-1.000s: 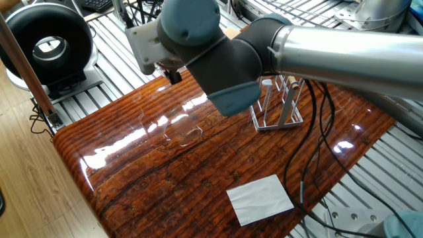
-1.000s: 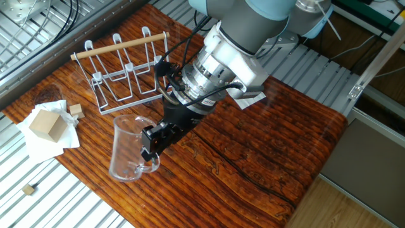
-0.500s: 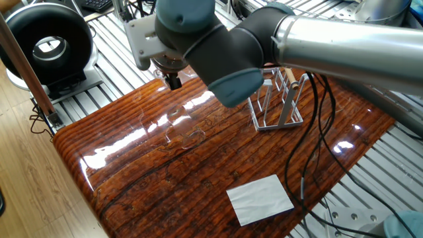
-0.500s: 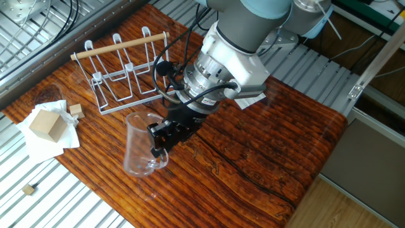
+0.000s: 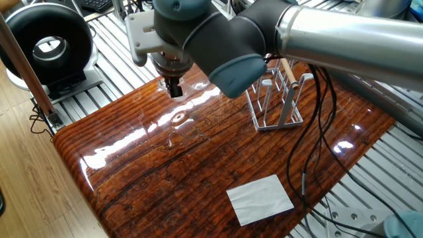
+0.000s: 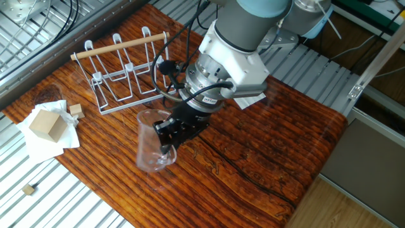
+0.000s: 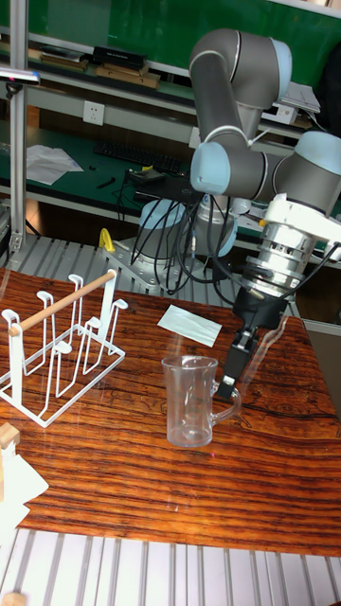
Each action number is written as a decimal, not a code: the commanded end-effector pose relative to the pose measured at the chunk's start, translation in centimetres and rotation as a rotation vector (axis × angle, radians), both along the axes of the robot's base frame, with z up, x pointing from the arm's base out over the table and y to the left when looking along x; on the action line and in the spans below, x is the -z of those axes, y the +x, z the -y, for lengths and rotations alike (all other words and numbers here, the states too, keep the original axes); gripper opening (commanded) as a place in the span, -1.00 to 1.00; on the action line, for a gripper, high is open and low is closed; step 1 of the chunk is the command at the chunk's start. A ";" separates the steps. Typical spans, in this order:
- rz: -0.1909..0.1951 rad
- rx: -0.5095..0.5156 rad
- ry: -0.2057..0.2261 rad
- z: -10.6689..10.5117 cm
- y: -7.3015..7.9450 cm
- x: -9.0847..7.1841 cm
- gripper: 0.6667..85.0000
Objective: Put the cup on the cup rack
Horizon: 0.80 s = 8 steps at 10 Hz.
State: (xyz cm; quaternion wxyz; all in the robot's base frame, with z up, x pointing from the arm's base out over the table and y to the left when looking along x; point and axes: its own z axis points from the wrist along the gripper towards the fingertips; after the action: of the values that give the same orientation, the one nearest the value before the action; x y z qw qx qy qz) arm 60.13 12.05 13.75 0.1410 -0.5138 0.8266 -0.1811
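While the arm [image 7: 248,142] leans over the wooden table [image 6: 266,152], the cup rack [image 7: 59,352] stands at one end, pegs upright, wooden rod across its top. The cup [image 7: 192,401] stands upright on the tabletop, well apart from the rack. The gripper [image 7: 230,377] is clamped on the cup's handle. A white paper [image 5: 260,199] lies flat near the table edge.

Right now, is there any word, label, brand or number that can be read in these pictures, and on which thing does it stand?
None can be read.
The cup, the cup rack and the white sheet show no print.
Papers on the back shelf are too blurred to read.
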 end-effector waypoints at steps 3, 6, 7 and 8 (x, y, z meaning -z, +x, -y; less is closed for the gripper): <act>-0.053 0.122 0.123 -1.6 -1.7 0.7 -0.98; -0.021 0.121 0.139 -2.0 -0.9 0.1 -0.98; 0.004 0.109 0.126 -1.8 -0.3 -0.3 -0.98; 0.026 0.101 0.125 -1.9 0.2 -0.6 -0.98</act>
State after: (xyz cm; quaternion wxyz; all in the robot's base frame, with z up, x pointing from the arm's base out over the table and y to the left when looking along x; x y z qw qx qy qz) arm 59.49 13.68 13.71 0.1555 -0.4643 0.8605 -0.1405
